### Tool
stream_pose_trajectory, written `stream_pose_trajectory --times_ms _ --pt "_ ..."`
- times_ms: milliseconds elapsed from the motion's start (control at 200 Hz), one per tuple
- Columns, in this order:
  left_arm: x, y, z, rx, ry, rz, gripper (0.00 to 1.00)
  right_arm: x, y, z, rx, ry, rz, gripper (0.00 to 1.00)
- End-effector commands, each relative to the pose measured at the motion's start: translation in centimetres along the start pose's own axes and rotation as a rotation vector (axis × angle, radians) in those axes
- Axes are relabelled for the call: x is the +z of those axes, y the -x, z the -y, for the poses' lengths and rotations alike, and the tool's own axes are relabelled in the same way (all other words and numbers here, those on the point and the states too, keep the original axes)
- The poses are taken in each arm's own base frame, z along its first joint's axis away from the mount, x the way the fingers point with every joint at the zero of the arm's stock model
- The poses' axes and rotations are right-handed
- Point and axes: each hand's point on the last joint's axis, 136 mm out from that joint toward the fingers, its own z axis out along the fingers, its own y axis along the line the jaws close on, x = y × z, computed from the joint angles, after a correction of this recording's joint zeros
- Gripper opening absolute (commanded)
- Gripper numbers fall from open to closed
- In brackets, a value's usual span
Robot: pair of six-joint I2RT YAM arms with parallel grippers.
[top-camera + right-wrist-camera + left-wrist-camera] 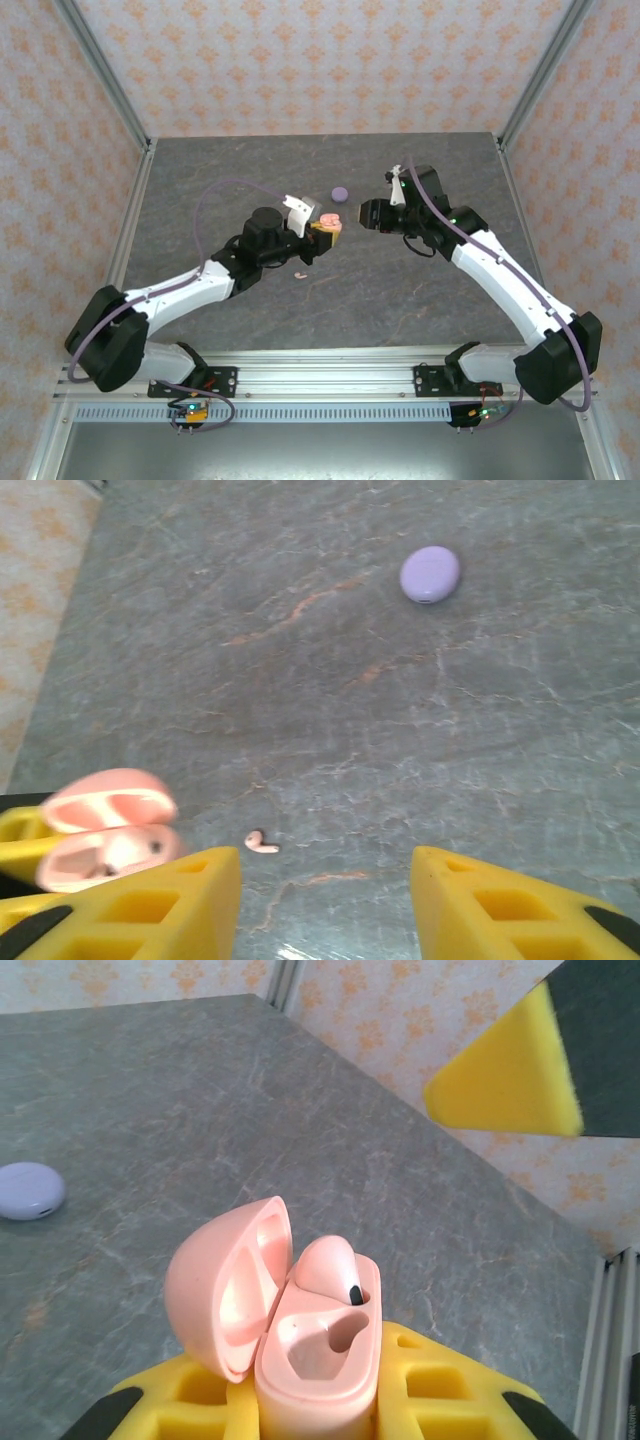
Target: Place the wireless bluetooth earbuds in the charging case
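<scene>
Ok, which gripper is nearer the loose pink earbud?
Left. The left gripper, holding the open pink case, sits just beyond the earbud; the right gripper, open, is farther off to its right.

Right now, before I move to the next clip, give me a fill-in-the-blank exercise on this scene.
1. The left gripper holds the pink case with its lid ___.
2. Inside it sits ___ earbud; the other slot is empty.
3. The loose earbud on the table is coloured ___.
4. The purple case has its lid ___.
Missing: open; one; pink; shut.
</scene>
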Motion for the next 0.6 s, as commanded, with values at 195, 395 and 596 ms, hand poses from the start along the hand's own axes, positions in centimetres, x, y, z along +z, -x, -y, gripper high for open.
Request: stream_pose_trajectory --times_ms 195,395,596 --pt "-3.7 1.0 0.2 0.09 0.09 -0.047 0.1 3.9 -4.4 1.3 -0.013 0.003 -0.173 0.48" --pt "-5.9 1.4 0.0 0.097 0.143 -0.058 0.11 6.7 -7.7 0.7 -0.048 0.039 -0.299 0.47" --pt "-7.4 1.8 0.0 0.102 0.176 -0.062 0.11 9.2 -11.1 0.1 -0.093 0.022 -0.398 0.46"
